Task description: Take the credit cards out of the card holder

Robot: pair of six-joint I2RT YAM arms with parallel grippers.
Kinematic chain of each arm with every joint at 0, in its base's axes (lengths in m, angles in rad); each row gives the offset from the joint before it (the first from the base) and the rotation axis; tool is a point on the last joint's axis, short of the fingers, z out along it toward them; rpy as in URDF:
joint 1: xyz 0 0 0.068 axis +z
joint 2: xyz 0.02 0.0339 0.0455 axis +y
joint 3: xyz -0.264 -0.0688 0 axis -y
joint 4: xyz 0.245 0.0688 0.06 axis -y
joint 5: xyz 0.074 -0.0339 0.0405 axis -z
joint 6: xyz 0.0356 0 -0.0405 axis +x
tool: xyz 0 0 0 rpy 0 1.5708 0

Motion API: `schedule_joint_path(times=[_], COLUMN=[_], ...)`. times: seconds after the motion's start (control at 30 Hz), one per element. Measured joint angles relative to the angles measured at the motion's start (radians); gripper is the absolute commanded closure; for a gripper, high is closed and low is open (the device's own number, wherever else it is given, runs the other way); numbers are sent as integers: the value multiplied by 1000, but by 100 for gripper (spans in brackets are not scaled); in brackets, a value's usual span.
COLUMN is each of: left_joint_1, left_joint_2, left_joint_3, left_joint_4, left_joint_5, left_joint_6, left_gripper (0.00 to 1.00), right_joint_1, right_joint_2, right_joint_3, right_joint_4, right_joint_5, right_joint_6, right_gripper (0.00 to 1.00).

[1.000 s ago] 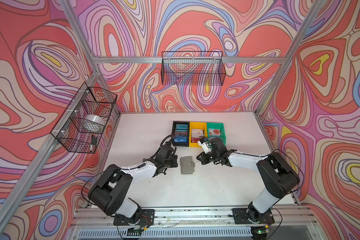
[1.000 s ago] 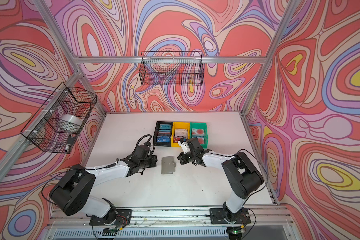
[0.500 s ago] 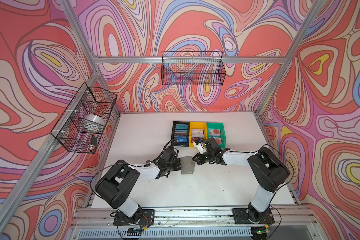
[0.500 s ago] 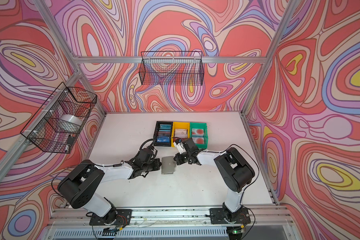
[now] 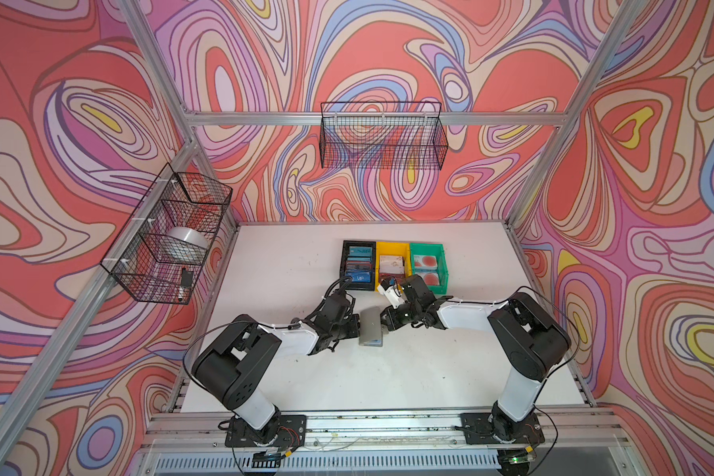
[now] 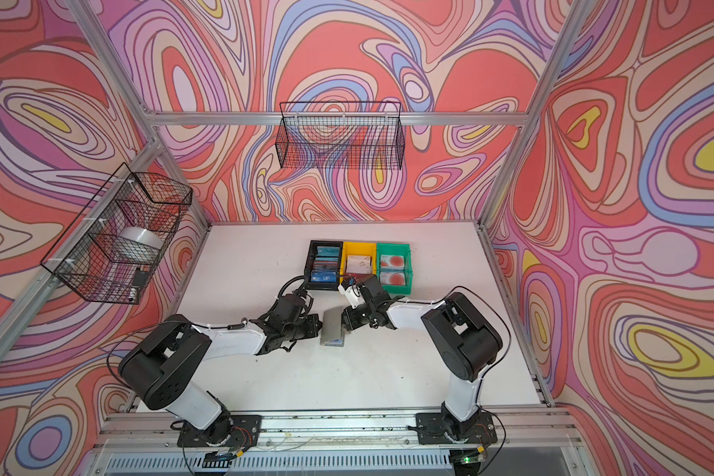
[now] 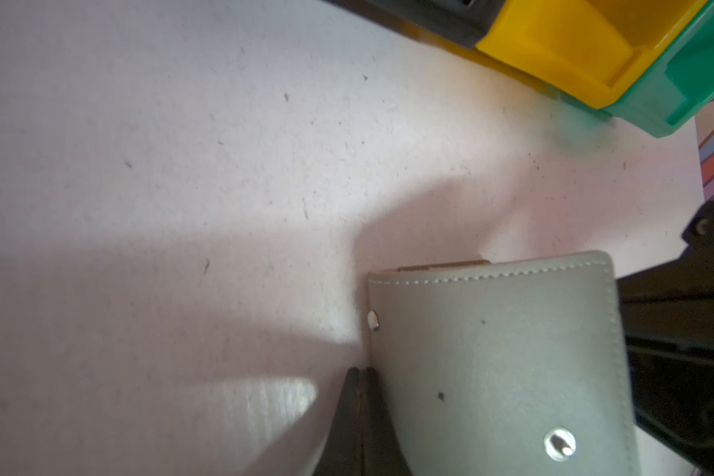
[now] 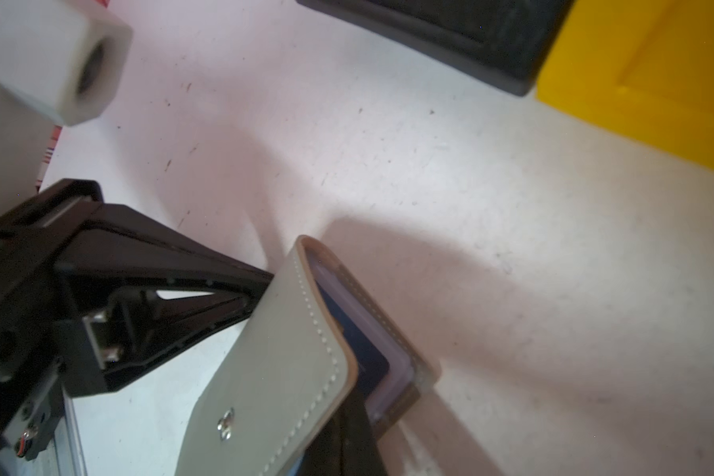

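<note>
- The card holder (image 5: 371, 327) lies on the white table (image 5: 285, 268) near its middle, just nearer than a row of three bins: black bin (image 5: 343, 263), yellow bin (image 5: 392, 246) and green bin (image 5: 444, 263).
- Both arms reach low over the table from their bases at the near edge. Their elbows are bent outward and their wrists meet at the holder from either side.
- The left gripper (image 5: 357, 327) sits at the holder's left edge. The left wrist view shows its fingers (image 7: 345, 424) pressed flat together, holding nothing, their tips against the grey cover beside a small metal stud.
- The right gripper (image 5: 384, 323) is at the holder's right edge, wrist tilted down. Its dark fingers (image 8: 347, 437) are drawn together and tucked under the cover.
- The cover stands raised at an angle off the lower half, so the holder gapes toward the right.
- In the gap, a blue card (image 8: 367, 354) shows inside a clear sleeve.
- More credit cards (image 5: 359, 278) lie in the bins; the nearest one in the black bin reads "VIP".
</note>
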Motion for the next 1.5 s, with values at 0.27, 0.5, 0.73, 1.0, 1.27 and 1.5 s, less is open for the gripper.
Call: schedule_joint_path(times=[0.27, 0.5, 0.73, 1.0, 1.27, 1.5], left_joint_1=[0, 0, 0, 43, 83, 87], left_joint_2=[1, -39, -169, -358, -512, -479], left_joint_3=[1, 49, 111, 39, 30, 29], left_joint_4=[-2, -142, -339, -451, -557, -408], left_joint_5=[4, 0, -58, -68, -37, 145], left_joint_6=[0, 28, 81, 86, 83, 15], left_gripper=[100, 100, 96, 85, 72, 71], right_joint_1=[29, 73, 104, 107, 109, 110], right_joint_2=[-48, -45, 39, 127, 181, 232], right_joint_3=[8, 51, 78, 109, 134, 169], right_joint_4=[26, 33, 58, 58, 80, 108], right_joint_5=[-59, -105, -116, -115, -127, -148], right_joint_6=[10, 11, 31, 57, 86, 120], right_gripper=[100, 99, 99, 98, 98, 98])
